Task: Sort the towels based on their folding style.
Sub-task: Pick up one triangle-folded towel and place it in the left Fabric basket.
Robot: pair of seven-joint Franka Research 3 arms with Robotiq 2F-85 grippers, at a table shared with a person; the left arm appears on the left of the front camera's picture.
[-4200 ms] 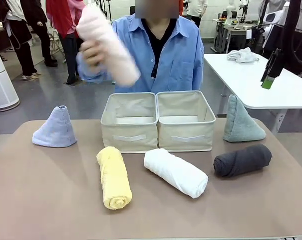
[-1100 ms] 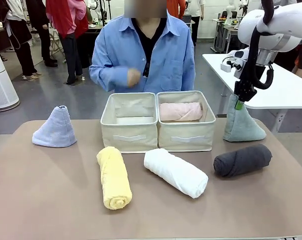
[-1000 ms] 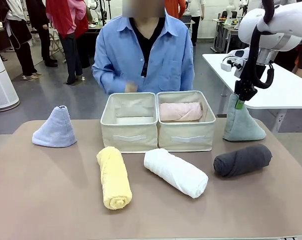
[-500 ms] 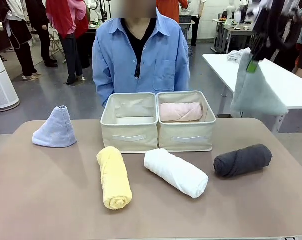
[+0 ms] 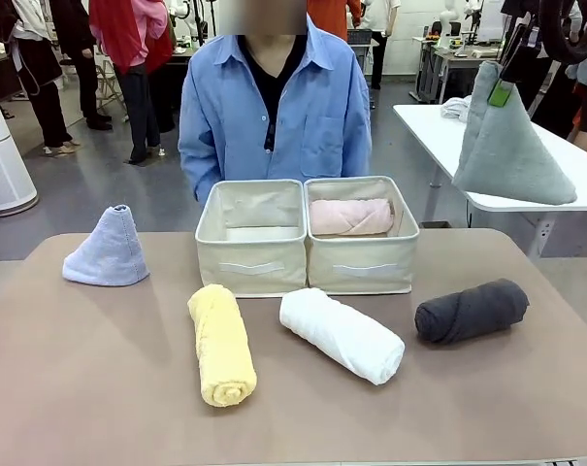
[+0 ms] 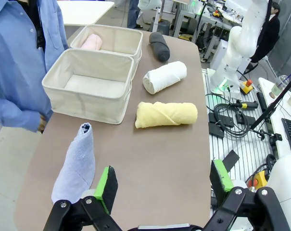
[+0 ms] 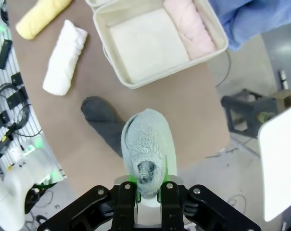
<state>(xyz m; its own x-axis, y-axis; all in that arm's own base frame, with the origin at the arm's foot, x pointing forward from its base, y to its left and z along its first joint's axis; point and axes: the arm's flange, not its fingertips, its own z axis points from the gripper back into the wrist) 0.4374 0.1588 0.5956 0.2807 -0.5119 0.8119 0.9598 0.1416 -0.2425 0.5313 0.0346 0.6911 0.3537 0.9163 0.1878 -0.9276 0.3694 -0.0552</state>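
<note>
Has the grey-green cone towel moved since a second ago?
Yes: the right gripper lifted the cone towel up off the table, well above the dark grey roll.

- Front: level, across the brown tabletop [image 5: 80,374].
- Left wrist: slanting down past the left gripper [image 6: 163,182].
- Right wrist: high, straight down; beige fabric bins [image 5: 252,250] shared.
</note>
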